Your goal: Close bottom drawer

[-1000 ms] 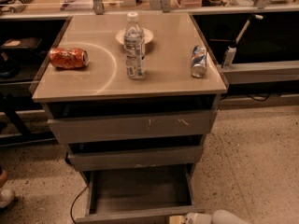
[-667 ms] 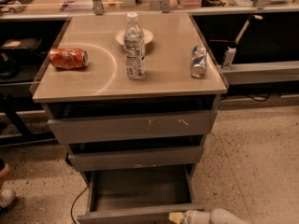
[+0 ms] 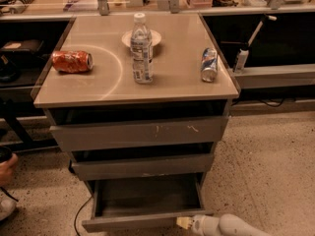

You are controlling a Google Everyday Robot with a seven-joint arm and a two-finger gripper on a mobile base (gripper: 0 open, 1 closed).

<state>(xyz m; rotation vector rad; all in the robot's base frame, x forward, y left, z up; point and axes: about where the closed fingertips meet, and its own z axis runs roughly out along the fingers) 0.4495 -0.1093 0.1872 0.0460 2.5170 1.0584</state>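
Observation:
The bottom drawer (image 3: 147,198) of the grey metal cabinet stands pulled out, its flat grey inside bare and its low plain front panel (image 3: 142,222) near the frame's lower edge. My gripper (image 3: 183,223) comes in from the lower right on a white arm (image 3: 231,226). Its tip is at the right end of that front panel, on the outer side. Above it sit the mid-width drawer (image 3: 142,166) and the widest drawer (image 3: 140,133) with whitish scratches, both slightly out.
On the cabinet top (image 3: 98,90) stand a water bottle (image 3: 141,50), a white bowl (image 3: 141,37), a red can on its side (image 3: 72,61) and a blue-silver can (image 3: 209,64). A cable (image 3: 78,215) lies on the floor left. A person's hand (image 3: 7,166) is at far left.
My gripper has shifted a little forward against the bottom drawer's front panel. The drawer looks a little further in than before.

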